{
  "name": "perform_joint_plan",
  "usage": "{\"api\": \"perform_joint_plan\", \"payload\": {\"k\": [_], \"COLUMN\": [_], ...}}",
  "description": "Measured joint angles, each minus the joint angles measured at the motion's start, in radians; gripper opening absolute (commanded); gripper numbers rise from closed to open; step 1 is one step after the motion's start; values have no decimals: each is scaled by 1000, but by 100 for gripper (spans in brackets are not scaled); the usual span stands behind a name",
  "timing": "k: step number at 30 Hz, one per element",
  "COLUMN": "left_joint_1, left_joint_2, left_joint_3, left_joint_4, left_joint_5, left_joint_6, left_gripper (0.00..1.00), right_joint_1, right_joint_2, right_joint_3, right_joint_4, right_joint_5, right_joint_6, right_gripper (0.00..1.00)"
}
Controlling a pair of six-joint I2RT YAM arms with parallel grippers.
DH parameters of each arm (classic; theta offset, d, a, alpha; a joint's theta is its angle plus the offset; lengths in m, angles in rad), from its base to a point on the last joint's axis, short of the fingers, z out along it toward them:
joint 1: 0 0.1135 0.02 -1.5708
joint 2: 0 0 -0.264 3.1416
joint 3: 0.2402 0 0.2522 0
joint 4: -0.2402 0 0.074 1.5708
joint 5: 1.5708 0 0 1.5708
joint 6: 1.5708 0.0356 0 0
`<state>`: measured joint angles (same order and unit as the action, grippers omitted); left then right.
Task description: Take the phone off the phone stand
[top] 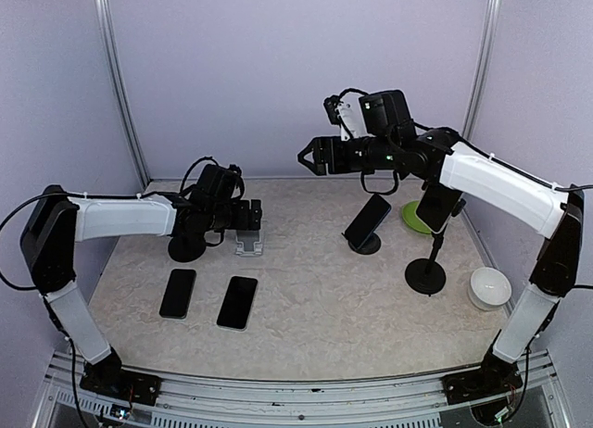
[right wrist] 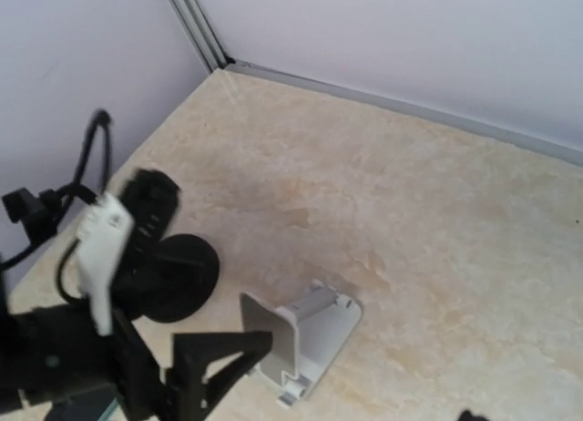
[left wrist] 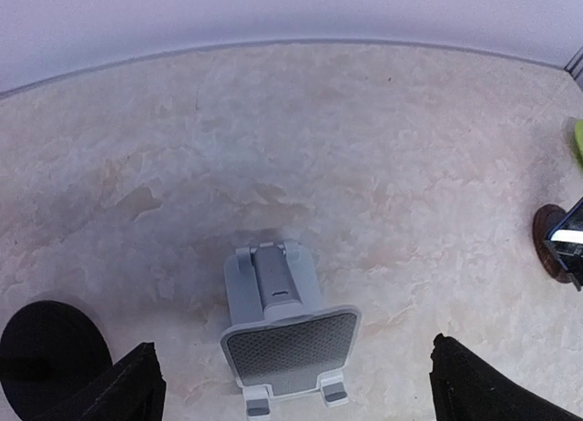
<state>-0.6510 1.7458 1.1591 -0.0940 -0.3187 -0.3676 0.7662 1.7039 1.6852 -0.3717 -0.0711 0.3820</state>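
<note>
A black phone (top: 369, 218) leans on a low black round stand (top: 367, 245) right of centre. A second phone (top: 437, 206) sits on a tall black pole stand (top: 426, 276) further right. The first phone's edge also shows in the left wrist view (left wrist: 567, 237). My left gripper (top: 252, 215) is open and empty, low over an empty white stand (top: 248, 243), which fills the left wrist view (left wrist: 287, 334) between my fingertips (left wrist: 127, 385). My right gripper (top: 310, 155) is open and empty, held high, up and left of the leaning phone. Its wrist view shows the white stand (right wrist: 305, 334).
Two black phones (top: 178, 292) (top: 237, 302) lie flat at the front left. A black disc base (top: 185, 249) sits by the left gripper. A green dish (top: 417, 215) and a white bowl (top: 489, 287) are on the right. Walls close the back and sides.
</note>
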Motion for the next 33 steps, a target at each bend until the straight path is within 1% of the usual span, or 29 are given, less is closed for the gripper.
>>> {"api": "perform_joint_plan", "payload": {"k": [7, 12, 17, 19, 23, 29, 31, 33], "left_joint_1": [0, -2, -5, -7, -11, -14, -14, -14], "left_joint_2": [-125, -194, -229, -235, -239, -239, -239, -239], "left_joint_3": [4, 2, 1, 1, 1, 1, 1, 1], "left_joint_4": [3, 9, 16, 17, 20, 20, 20, 20], "left_joint_5": [35, 74, 106, 121, 148, 167, 172, 177], "left_joint_6": [45, 63, 71, 77, 84, 89, 90, 93], "left_gripper": [99, 99, 99, 99, 99, 99, 99, 99], "right_joint_1": [15, 18, 24, 24, 26, 74, 89, 92], "right_joint_2": [-91, -244, -418, -476, -546, -565, -571, -585], "right_joint_3": [0, -19, -27, -29, -31, -51, -66, -92], "right_joint_4": [-58, -115, -184, -219, -333, -547, -611, -663], "right_joint_5": [43, 87, 200, 256, 357, 519, 563, 593], "right_joint_6": [17, 19, 34, 43, 82, 196, 245, 293], "right_gripper": [78, 77, 77, 78, 82, 84, 87, 91]}}
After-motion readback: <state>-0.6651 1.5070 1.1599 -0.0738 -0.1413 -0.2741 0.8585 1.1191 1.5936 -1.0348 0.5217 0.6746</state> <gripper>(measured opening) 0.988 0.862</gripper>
